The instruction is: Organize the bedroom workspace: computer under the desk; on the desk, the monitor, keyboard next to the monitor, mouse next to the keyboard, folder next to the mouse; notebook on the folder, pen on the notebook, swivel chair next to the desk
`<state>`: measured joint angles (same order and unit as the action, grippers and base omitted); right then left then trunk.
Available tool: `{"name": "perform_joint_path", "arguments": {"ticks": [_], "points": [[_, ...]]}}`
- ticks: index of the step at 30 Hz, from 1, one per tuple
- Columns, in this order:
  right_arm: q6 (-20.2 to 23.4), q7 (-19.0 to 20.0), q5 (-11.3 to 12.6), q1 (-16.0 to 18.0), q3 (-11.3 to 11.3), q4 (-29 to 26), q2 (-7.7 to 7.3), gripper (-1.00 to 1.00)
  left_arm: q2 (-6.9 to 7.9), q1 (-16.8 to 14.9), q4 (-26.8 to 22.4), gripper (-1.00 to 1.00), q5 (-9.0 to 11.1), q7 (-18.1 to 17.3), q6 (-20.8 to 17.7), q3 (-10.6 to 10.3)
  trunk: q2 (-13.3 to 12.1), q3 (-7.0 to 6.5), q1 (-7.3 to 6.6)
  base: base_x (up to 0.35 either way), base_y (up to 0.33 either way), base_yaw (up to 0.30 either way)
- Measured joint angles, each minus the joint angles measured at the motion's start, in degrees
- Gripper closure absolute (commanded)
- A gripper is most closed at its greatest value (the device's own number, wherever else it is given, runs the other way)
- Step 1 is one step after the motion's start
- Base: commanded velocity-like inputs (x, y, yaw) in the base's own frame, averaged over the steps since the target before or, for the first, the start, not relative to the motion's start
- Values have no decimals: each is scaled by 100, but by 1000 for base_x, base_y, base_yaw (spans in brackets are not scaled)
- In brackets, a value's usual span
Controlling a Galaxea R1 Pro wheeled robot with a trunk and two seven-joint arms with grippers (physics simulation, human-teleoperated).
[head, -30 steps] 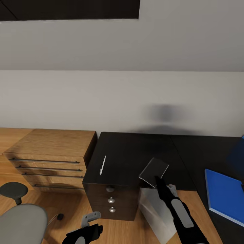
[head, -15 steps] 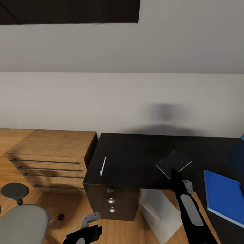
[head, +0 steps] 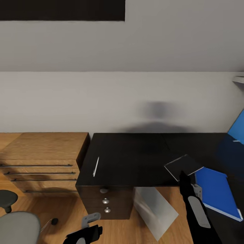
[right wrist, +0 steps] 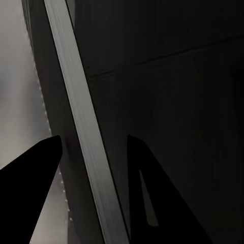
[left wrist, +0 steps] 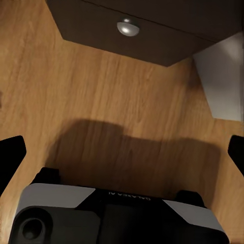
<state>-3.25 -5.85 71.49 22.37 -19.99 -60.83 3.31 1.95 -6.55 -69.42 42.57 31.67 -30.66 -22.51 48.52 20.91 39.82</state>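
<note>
Fingers (right wrist: 35,168) of the right gripper (head: 183,177) are clamped on the notebook (head: 183,166), held above the desk (head: 135,152) just left of the folder (head: 217,189) | left gripper (left wrist: 122,152) is spread wide over the floor (left wrist: 101,96) | pen (head: 96,166) is seen at the desk's left end

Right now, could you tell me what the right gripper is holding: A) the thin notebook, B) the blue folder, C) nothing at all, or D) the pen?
A: in the head view the right gripper pinches the edge of the notebook near the blue folder, while the pen lies apart on the desk.
</note>
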Motion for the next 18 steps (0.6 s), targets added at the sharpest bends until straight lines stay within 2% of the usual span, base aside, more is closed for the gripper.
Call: {"name": "perform_joint_path", "arguments": {"ticks": [5,18], "points": [[1,-147,0,0,-53,0,-8,100,0,0,0,-100,0,0,0,0,0,19,0,0,0,-240],[2,-187,2,0,-73,1,-9,100,0,0,9,-100,1,0,3,0,0,69,0,0,0,-240]]}}
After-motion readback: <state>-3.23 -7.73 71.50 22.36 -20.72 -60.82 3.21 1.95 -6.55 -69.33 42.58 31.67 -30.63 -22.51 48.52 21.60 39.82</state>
